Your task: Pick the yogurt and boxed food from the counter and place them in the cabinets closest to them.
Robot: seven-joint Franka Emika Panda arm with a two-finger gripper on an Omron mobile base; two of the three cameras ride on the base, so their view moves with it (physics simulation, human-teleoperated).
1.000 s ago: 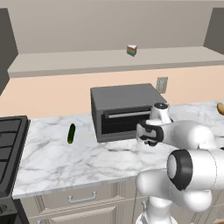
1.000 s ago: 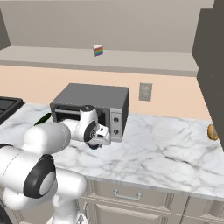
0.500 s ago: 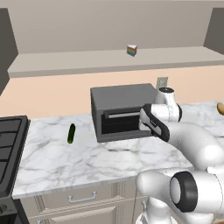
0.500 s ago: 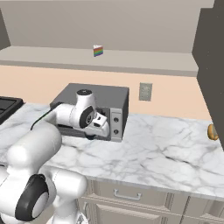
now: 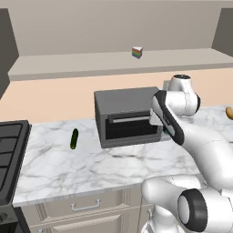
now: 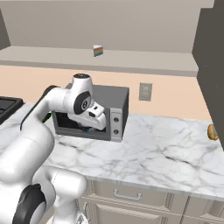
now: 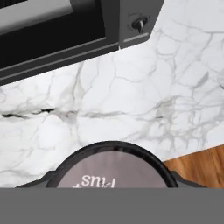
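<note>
Counter [image 5: 113, 166]: yogurt [image 7: 111, 166] is being held up close between the closed fingers, being raised beside the oven [image 5: 127, 116] toward cabinets.

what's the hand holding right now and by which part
The hand carries the yogurt, its round top filling the bottom of the hand view; where the fingers grip it can't be told.

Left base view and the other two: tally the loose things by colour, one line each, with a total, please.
Dark grey: 1 (toaster oven)
Green: 1 (long vegetable)
Rainbow-striped: 1 (small cube)
Orange-brown: 1 (rounded item, cut off by the frame edge)
Dark rim with paler top: 1 (yogurt, close under the hand camera)
Total: 5
</note>
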